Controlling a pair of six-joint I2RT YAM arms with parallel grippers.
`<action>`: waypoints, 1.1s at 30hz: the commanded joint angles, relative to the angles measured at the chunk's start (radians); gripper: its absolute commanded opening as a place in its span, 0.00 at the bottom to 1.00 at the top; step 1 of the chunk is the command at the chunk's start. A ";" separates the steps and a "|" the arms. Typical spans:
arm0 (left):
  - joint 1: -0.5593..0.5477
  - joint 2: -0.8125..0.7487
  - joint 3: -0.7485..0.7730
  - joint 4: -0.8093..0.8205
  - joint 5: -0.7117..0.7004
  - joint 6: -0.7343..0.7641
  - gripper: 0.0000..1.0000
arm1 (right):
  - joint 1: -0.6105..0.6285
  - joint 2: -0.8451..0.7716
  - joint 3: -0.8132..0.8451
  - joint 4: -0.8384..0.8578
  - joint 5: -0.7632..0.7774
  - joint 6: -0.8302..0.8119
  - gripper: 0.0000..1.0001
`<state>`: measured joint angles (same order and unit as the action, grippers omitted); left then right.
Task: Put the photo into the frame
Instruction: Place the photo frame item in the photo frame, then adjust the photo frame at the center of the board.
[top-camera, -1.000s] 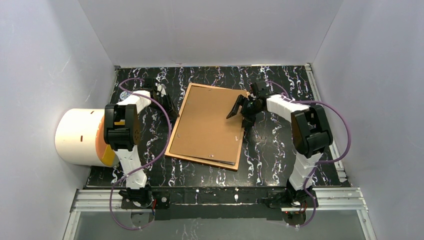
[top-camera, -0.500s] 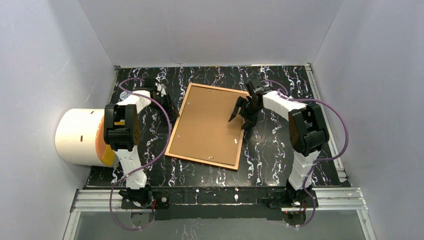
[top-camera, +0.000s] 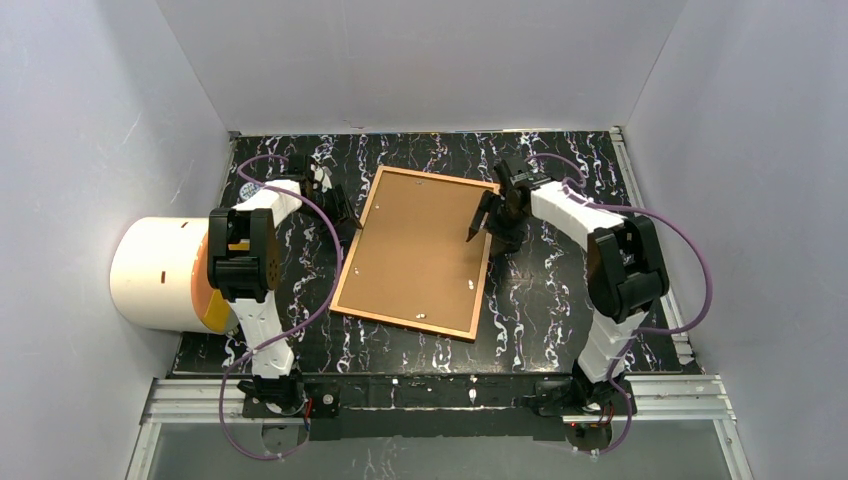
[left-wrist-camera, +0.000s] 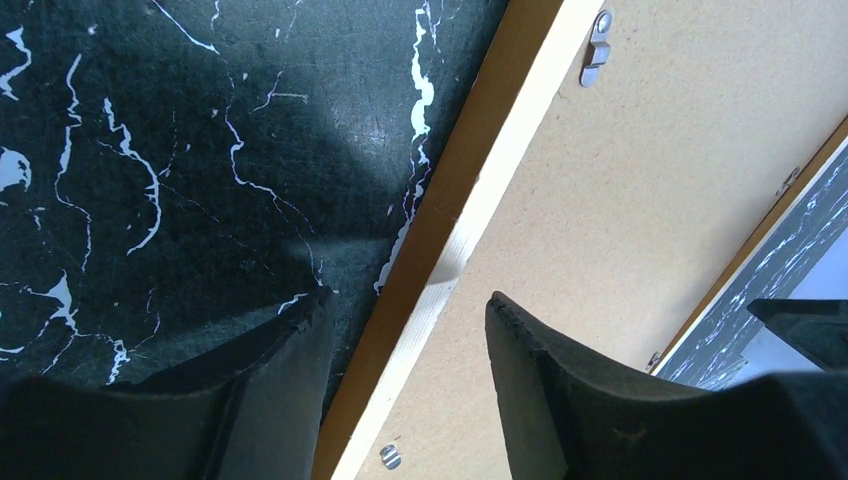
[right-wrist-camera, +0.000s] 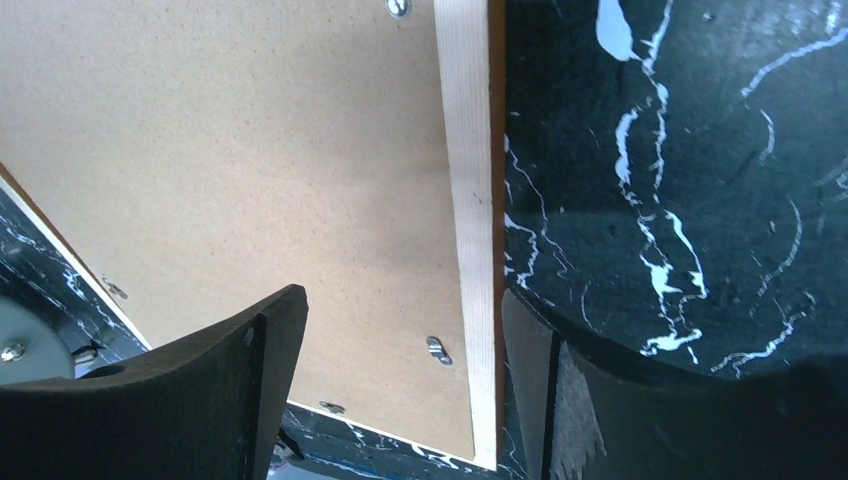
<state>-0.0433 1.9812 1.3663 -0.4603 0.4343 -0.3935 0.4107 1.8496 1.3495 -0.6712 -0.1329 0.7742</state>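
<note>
Wooden frame (left-wrist-camera: 460, 215) lies face-down; left pincer (left-wrist-camera: 408, 298) and right pincer (right-wrist-camera: 402, 293) both gape, straddling its side rails.

Photo unseen — likely under the backing board (top-camera: 420, 250) (frame (left-wrist-camera: 440, 280) clipped in wrist views).

One thin orange-brown wooden rectangular picture frame (left-wrist-camera: 445, 275) at centre, one plain brown backing board (top-camera: 415, 245) within it, four small silver metal tabs (left-wrist-camera: 597, 50) in the left wrist view, two white-and-black robot arms (top-camera: 240, 250) (top-camera: 620, 265), one white cylinder (top-camera: 150, 270) at left.
</note>
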 joint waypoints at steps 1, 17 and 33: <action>-0.001 -0.062 -0.006 -0.021 0.012 0.013 0.55 | 0.002 -0.076 -0.054 0.002 0.049 -0.008 0.80; -0.021 -0.193 -0.291 0.033 0.076 -0.007 0.47 | 0.003 -0.113 -0.223 0.106 -0.123 0.009 0.73; -0.116 -0.238 -0.293 -0.069 -0.176 -0.043 0.45 | 0.004 -0.113 -0.261 0.109 -0.068 -0.110 0.57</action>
<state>-0.1246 1.7683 1.0569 -0.4072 0.3557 -0.4351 0.4103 1.7729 1.1015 -0.5652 -0.2443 0.7124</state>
